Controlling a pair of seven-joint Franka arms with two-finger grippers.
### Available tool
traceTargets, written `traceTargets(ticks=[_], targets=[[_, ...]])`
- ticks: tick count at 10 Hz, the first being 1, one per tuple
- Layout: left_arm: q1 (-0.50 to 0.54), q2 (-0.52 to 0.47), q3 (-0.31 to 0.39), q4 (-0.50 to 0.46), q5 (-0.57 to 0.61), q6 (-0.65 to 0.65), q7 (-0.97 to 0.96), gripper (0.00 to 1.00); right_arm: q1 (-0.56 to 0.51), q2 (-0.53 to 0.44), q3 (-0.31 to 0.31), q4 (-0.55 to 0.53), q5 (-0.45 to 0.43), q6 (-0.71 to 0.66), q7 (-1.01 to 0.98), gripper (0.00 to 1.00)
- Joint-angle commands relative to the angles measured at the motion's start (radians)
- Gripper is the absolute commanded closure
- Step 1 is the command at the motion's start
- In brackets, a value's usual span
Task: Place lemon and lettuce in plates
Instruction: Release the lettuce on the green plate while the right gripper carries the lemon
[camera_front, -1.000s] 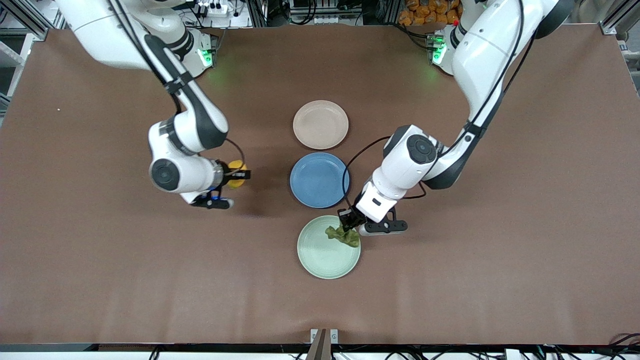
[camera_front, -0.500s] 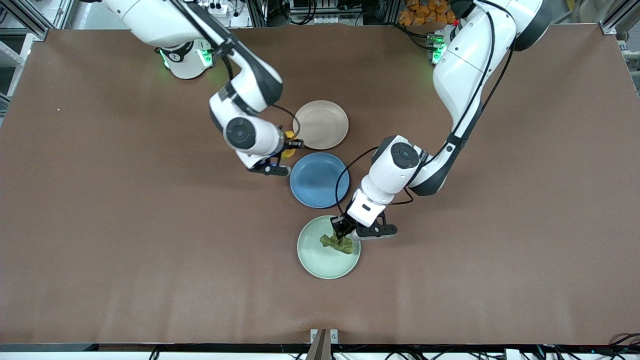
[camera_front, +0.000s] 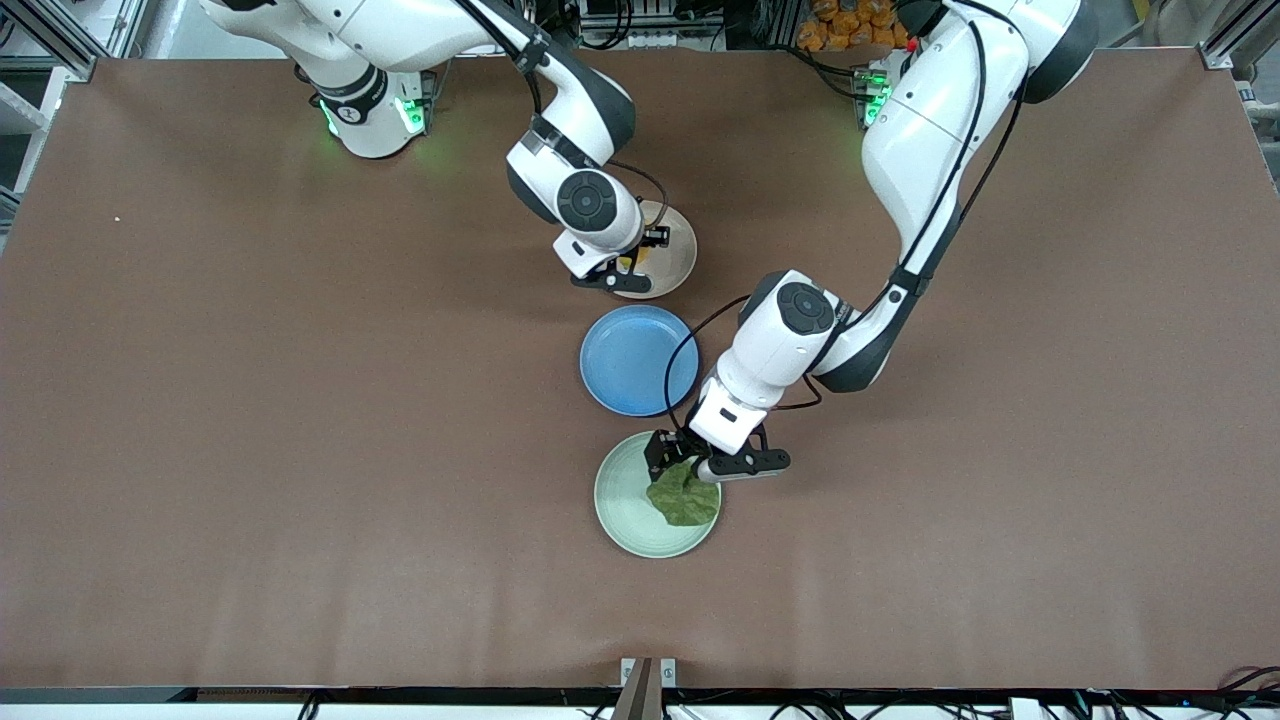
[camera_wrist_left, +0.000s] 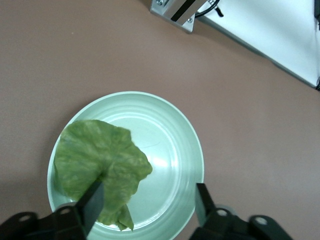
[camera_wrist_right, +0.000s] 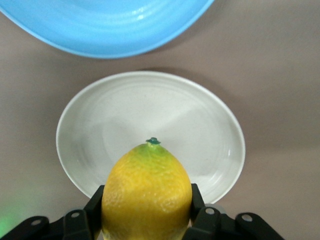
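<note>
The right gripper hovers over the beige-pink plate, fingers clamped on the lemon, which hangs above that plate's bowl. The blue plate sits between the two pale plates, nothing in it. Nearest the front camera, the mint green plate holds the lettuce, lying flat inside; the left gripper hangs just over it, jaws spread wide, gripping nothing.

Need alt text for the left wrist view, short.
The lettuce lies in the mint green plate on the brown table, released. The left gripper is open above the plate, one finger overlapping the leaf's edge, the other clear of it.
</note>
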Motion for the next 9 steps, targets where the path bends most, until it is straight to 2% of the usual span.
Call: traceTargets(ticks=[1, 3, 6, 8, 9], targets=[[-0.003, -0.106, 0.023, -0.009, -0.006, -0.146, -0.031, 0.0, -0.007, 0.047, 0.002, 0.005, 0.014, 0.06, 0.022, 0.51], [0.031, -0.24, 0.06, -0.013, 0.006, -0.365, -0.018, 0.0, -0.007, 0.056, 0.002, 0.008, 0.012, 0.068, 0.026, 0.0], [0.117, -0.415, 0.062, -0.01, 0.012, -0.715, 0.076, 0.0, -0.022, 0.034, 0.001, 0.057, 0.006, 0.052, 0.032, 0.0], [0.206, -0.517, 0.055, -0.006, 0.006, -0.891, 0.28, 0.0, -0.073, -0.002, -0.004, 0.106, 0.003, -0.005, 0.028, 0.0], [0.255, -0.565, 0.054, -0.004, -0.008, -0.967, 0.376, 0.0, -0.108, -0.028, -0.004, 0.128, -0.03, -0.049, 0.022, 0.0]])
